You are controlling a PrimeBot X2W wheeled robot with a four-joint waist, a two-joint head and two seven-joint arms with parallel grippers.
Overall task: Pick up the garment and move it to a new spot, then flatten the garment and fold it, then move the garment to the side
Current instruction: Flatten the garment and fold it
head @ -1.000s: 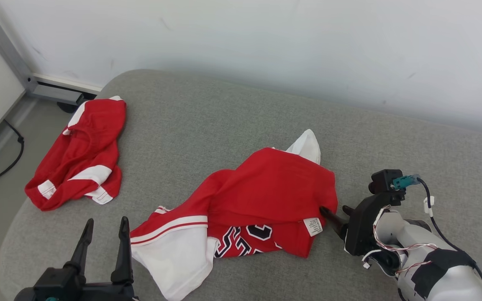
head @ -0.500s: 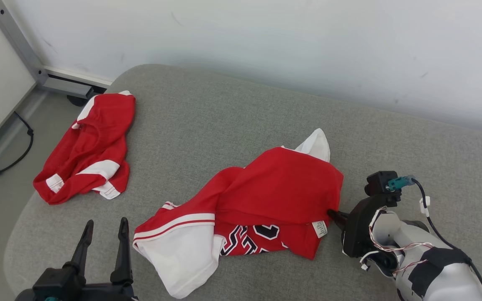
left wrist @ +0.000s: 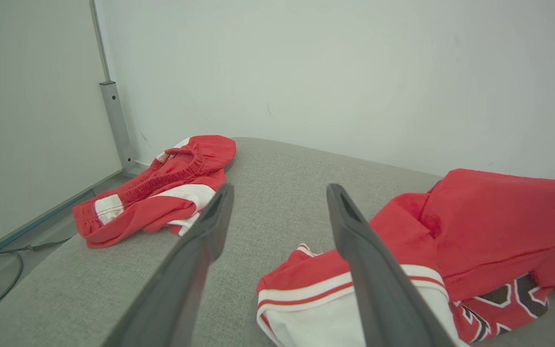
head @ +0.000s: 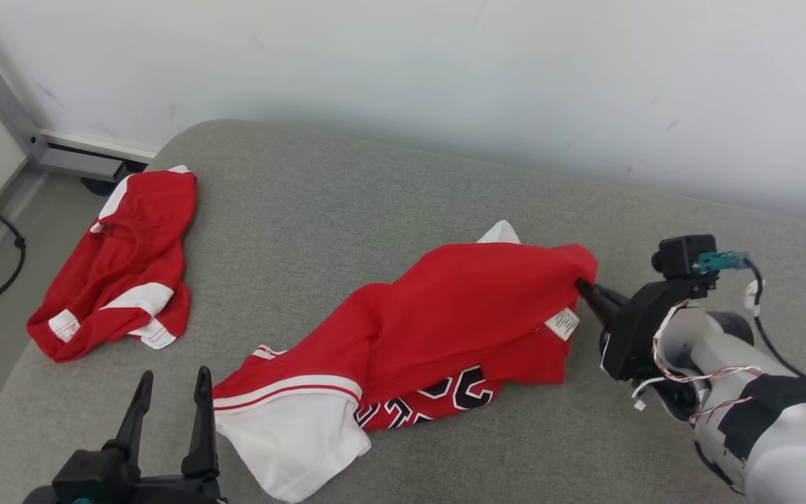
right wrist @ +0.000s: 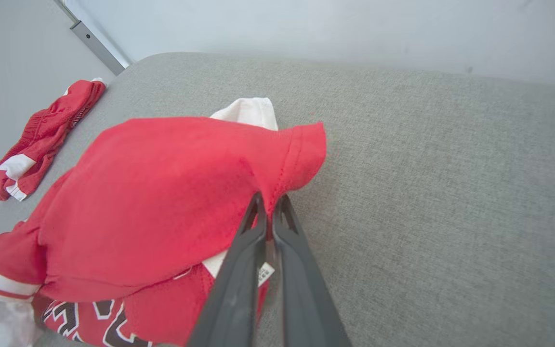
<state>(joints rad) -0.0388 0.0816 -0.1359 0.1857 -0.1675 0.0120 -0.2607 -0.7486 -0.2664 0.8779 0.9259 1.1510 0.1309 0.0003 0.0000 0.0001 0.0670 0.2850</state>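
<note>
Right wrist view, tool [right wrist: 269, 198] (closed) gripping garment [right wrist: 152, 193]

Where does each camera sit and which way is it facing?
Head view: on the head, looking down at the grey cushion; left gripper and right gripper show.
Left wrist view: from that wrist, along its open fingers toward the wall, red shorts ahead.
Right wrist view: from that wrist, along its shut fingers pinching the red jersey.
Shared: all three show jersey and shorts.

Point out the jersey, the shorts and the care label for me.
Jersey [head: 473, 301], head view, on its red upper fold.
Shorts [head: 123, 259], head view, on the red middle.
Care label [head: 562, 324], head view, on the white tag.
</note>
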